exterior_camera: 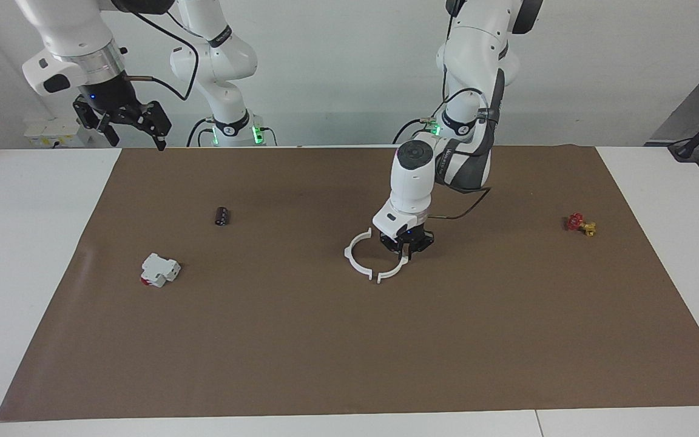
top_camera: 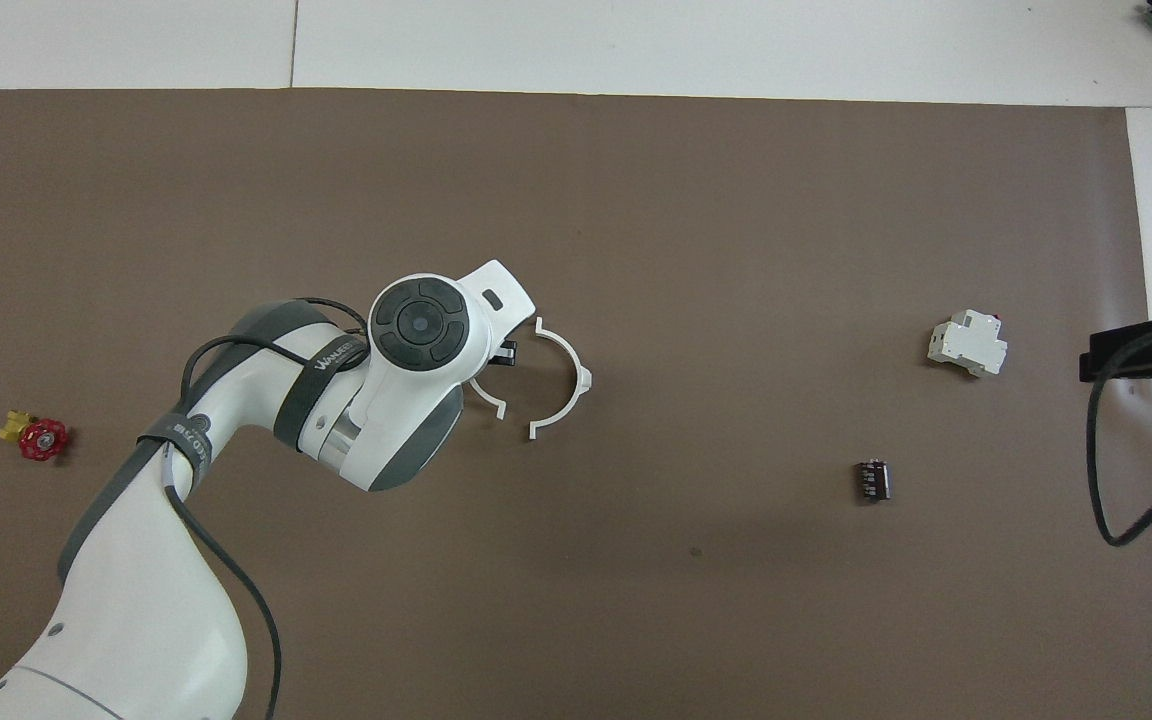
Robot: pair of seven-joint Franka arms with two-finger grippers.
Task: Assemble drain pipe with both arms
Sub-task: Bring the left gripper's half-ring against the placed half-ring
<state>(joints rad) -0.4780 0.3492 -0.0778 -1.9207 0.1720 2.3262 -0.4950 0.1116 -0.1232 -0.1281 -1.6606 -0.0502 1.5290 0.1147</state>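
The drain pipe is two thin white half-ring arcs on the brown mat [exterior_camera: 349,352]. One arc [exterior_camera: 347,252] [top_camera: 581,378] lies flat near the mat's middle. My left gripper [exterior_camera: 406,250] [top_camera: 504,350] is shut on the other arc [exterior_camera: 393,271] [top_camera: 489,397], low over the mat beside the lying one. The two arcs face each other, and a small gap shows between their ends farther from the robots. The left wrist hides most of the held arc in the overhead view. My right gripper [exterior_camera: 137,136] [top_camera: 1131,357] hangs open and holds nothing, high over the mat's edge at the right arm's end.
A white blocky part with a red end [exterior_camera: 159,270] [top_camera: 967,344] and a small dark cylinder [exterior_camera: 222,216] [top_camera: 873,480] lie toward the right arm's end. A red and yellow valve [exterior_camera: 579,224] [top_camera: 36,438] sits toward the left arm's end.
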